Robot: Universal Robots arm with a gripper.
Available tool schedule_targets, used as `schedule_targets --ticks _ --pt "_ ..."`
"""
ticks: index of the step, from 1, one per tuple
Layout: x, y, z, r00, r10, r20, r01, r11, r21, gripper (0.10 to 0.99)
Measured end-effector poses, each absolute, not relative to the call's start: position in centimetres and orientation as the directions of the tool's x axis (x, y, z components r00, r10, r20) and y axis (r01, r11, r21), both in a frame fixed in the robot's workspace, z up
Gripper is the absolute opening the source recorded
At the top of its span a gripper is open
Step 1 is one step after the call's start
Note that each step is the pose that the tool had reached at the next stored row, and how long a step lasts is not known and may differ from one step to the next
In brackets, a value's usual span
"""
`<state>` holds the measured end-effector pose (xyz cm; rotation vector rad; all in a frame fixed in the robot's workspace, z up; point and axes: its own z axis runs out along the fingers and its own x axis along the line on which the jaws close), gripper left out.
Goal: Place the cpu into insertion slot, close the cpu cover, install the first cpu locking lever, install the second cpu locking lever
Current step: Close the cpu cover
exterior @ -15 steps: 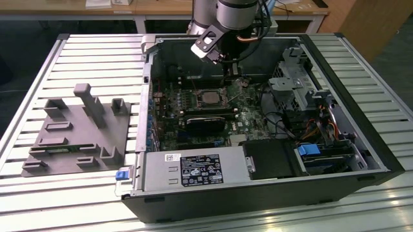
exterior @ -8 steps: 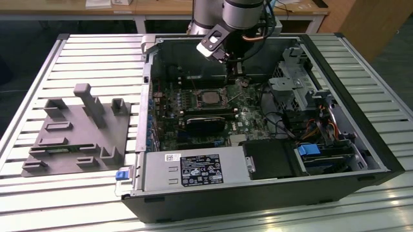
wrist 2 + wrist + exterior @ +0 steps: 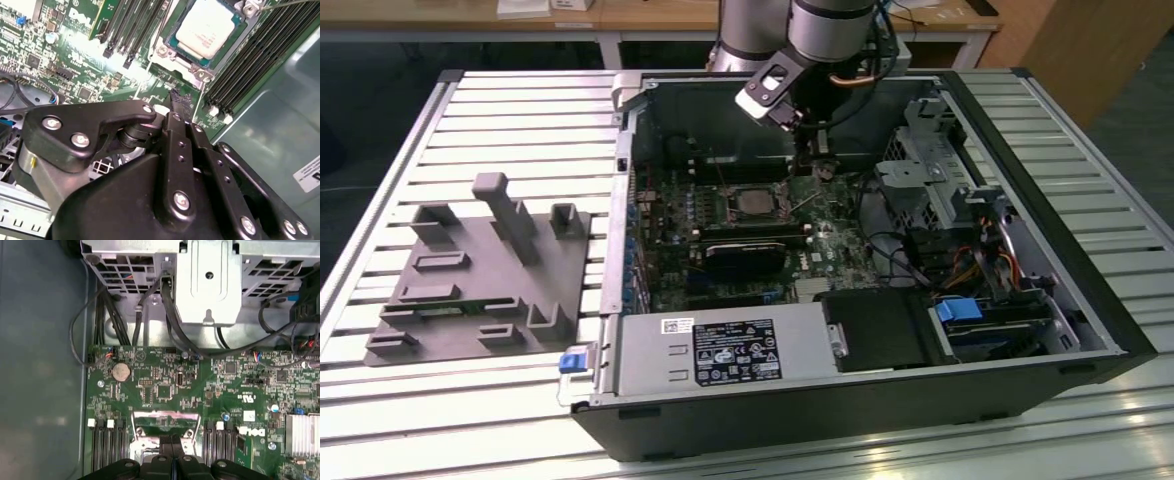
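The cpu (image 3: 207, 25), a dull silver square, lies in the insertion slot (image 3: 750, 200) on the green board inside the open computer case. The silvery cpu cover (image 3: 172, 54) stands open, tilted up on the side by my gripper. A thin metal lever (image 3: 287, 4) runs past the slot's far corner, and another thin rod (image 3: 200, 102) passes right beside my fingertips. My gripper (image 3: 178, 102) hangs just above the board at the edge of the slot, its black fingers (image 3: 171, 442) shut together with nothing seen between them. In the exterior view the gripper (image 3: 821, 168) stands to the right of the cpu (image 3: 755, 201).
Long black memory slots (image 3: 250, 55) flank the socket. A metal drive cage (image 3: 207, 280) with black cables (image 3: 150, 315) lies beyond the board, and a finned heatsink (image 3: 302, 432) is to one side. A grey fixture block (image 3: 480, 270) sits on the slatted table at the exterior view's left.
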<state>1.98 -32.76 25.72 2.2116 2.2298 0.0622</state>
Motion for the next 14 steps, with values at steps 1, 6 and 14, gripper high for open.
schedule_targets --ticks 1,6,14 --pt "2.1 -32.7 25.7 -0.009 1.000 0.028 1.000 0.008 0.028 0.106" --pt "2.7 -32.6 25.7 -0.009 1.000 0.028 1.000 0.008 0.028 0.106" --pt "3.7 -32.4 25.7 -0.009 1.000 0.028 1.000 0.008 0.028 0.106"
